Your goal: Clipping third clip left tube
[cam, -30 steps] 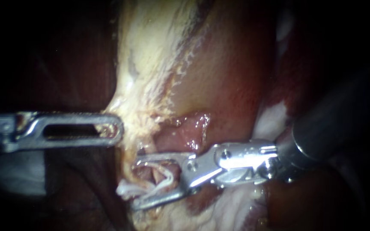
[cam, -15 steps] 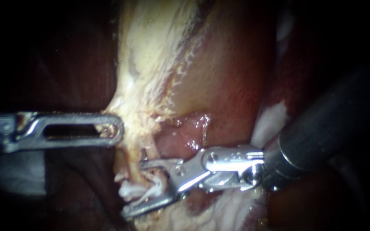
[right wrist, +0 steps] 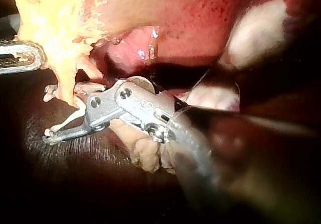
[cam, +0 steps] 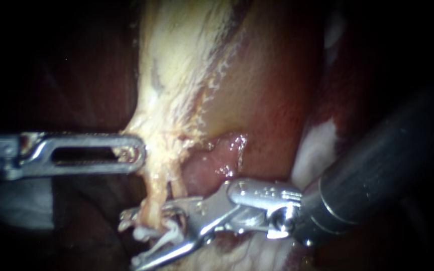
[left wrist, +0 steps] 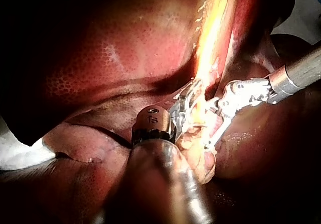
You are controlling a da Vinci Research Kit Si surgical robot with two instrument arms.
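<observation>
Two thin, stringy, yellowish tubes hang out of the pale fatty band (cam: pixel 177 70), and the left one drops straight into the mouth of the right instrument (cam: pixel 131 242), low in the middle of the endoscope view. Those jaws stand wide apart, one on each side of the tube. They carry a white clip (cam: pixel 169 233) between them with a leg seated against each jaw, so the clip straddles the tube as well. The left instrument (cam: pixel 137 150) comes in flat, its slotted jaws pressed together on the edge of the fatty band just above that spot. Room-wise, it's dark and open past the right jaw tips and under them, but a glossy pink lump (cam: pixel 217 160) sits close over the hinge. Both tips are shiny bare metal, the band looks ragged and fibrous, and the liver (left wrist: pixel 100 58) is wet, mottled red.
</observation>
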